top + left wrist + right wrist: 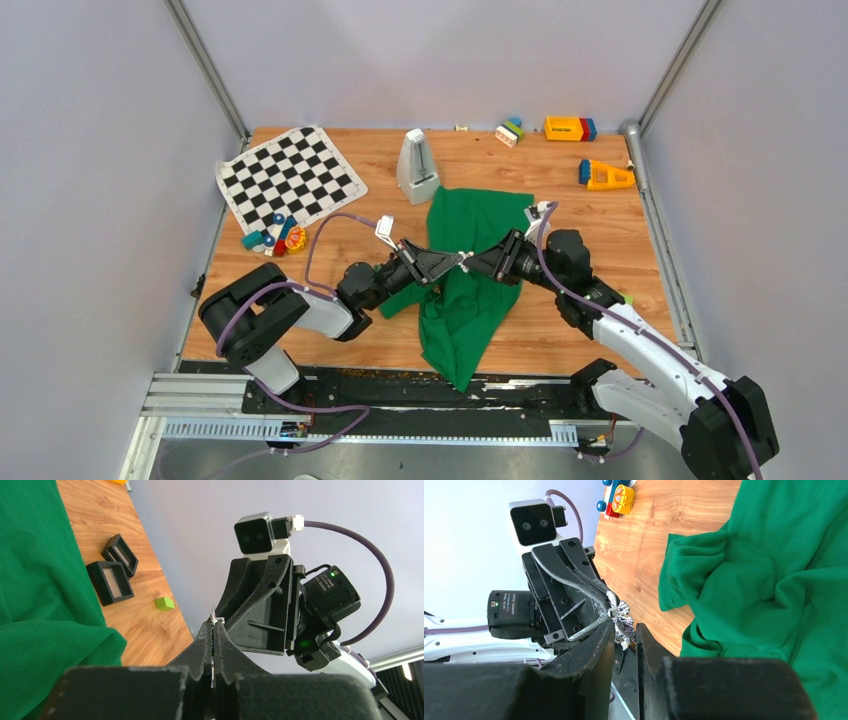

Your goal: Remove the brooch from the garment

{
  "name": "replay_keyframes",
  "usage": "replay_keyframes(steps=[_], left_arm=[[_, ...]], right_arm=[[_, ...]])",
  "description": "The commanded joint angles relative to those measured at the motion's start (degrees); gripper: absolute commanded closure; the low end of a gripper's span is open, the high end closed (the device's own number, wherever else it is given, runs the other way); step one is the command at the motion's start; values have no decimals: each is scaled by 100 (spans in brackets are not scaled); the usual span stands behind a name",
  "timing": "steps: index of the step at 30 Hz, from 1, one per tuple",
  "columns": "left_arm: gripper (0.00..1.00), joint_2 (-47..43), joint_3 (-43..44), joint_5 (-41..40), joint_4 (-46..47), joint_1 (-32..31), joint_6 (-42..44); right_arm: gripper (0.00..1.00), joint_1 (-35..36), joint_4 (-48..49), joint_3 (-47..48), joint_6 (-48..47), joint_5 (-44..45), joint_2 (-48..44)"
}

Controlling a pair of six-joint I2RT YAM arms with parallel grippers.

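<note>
Right wrist, brooch in shut L hand, at R hand tips, grip unclear

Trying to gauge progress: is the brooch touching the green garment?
Apart. In the right wrist view, bare tabletop shows between the silvery brooch and the green garment.

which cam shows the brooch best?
Right wrist: the brooch, silvery and glittering, shows clearly at the tips of the left hand, clear of the garment. Left wrist catches only a thin sliver. Top external shows just a pale speck where the right hand meets the left.
</note>
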Motion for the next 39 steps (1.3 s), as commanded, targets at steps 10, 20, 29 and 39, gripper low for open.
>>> replay_keyframes(steps=[10, 20, 29, 39], left_arm=[[100, -117, 628, 878, 720, -113, -54], [100, -374, 373, 563, 451, -117, 192], [100, -992, 253, 198, -732, -119, 490], [100, -1257, 266, 123, -1206, -118, 613]], right_arm=[[89, -106, -28, 102, -183, -112, 102], [73, -293, -155, -252, 222, 289, -435], [53, -310, -302, -234, 148, 395, -755], [42, -305, -683, -212, 128, 656, -1122]])
